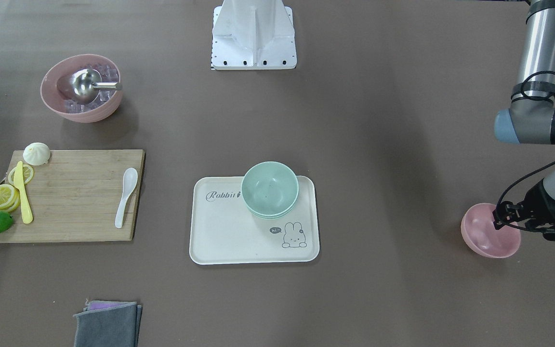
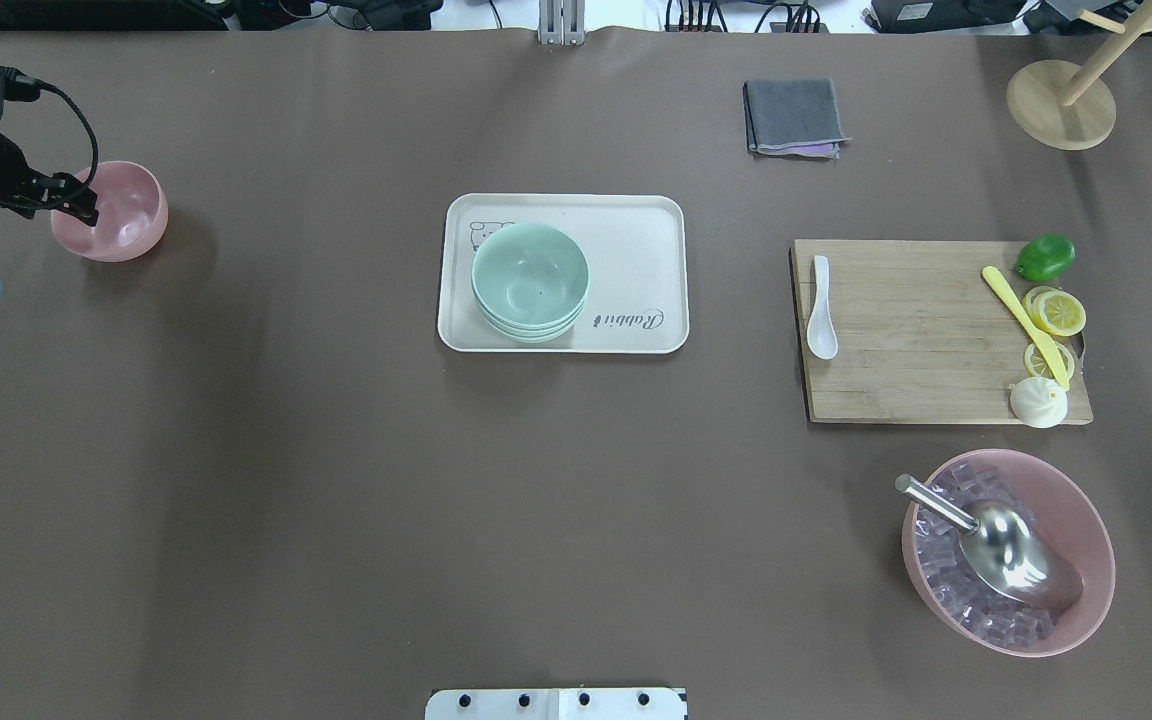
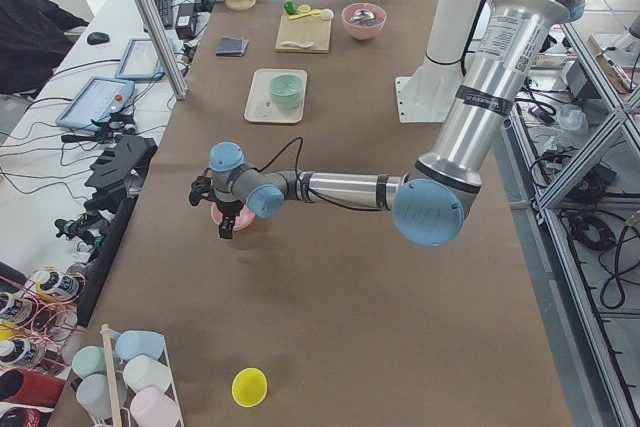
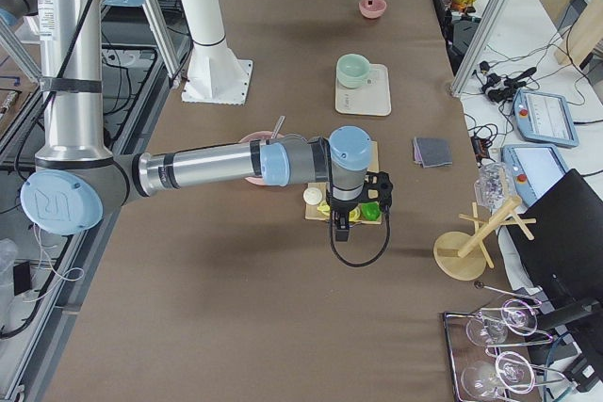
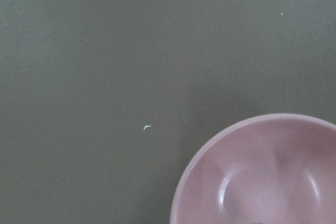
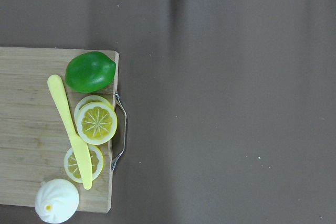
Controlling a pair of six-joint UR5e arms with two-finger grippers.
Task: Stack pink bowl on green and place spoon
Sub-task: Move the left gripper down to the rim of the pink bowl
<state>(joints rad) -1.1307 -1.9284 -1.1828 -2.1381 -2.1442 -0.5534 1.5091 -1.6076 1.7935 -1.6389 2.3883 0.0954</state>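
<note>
Left fingers point(image 2: 83, 207) at pink bowl point(image 2: 123, 216) rim

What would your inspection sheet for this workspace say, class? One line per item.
Surface: brown table, plain covering.
Job's things: small pink bowl on table; green bowls stacked on tray; spoon on cutting board.
Clutter: ice bowl with scoop, lemon slices, lime, cloths.
Grippers: left gripper at small pink bowl's rim, right gripper above the board's end; jaws unclear on both.
Cables: black cable looped at left wrist.
Surroundings: wooden stand, operators' desk.

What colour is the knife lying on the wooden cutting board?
Yellow; the yellow plastic knife shows best in the right wrist-mounted view.
</note>
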